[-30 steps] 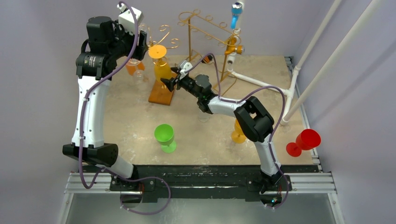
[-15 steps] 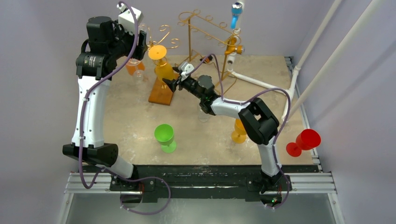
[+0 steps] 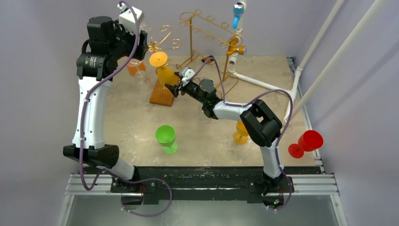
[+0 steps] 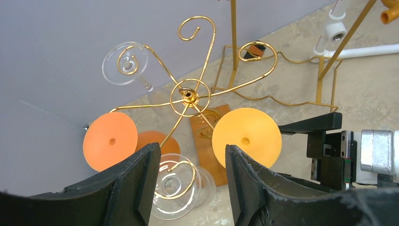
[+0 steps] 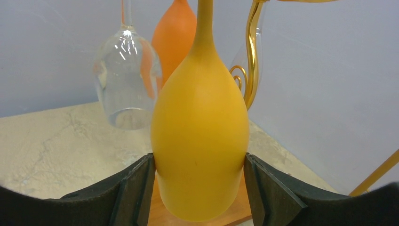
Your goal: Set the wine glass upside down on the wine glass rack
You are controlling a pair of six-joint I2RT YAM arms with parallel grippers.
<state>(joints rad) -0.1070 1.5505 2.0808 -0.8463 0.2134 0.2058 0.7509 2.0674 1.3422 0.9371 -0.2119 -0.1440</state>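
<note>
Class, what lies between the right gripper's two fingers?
The upside-down yellow wine glass: its bowl fills the gap, the right gripper's fingers against both sides; the right wrist view shows it.

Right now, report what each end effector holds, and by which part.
The right end effector grips the yellow wine glass, upside down, by the sides of its bowl. The left end effector holds nothing.

1. Green glass point(image 3: 166, 138): upright on the beige table point(image 3: 127, 117), near front centre.
2. Red glass point(image 3: 306, 142): at the right table edge.
3. Amber glass point(image 3: 240, 136): partly hidden, between green and red glasses.
4. White pipe frame point(image 3: 263, 84): rear right, with a blue fitting point(image 3: 238, 12) at the top.
</note>
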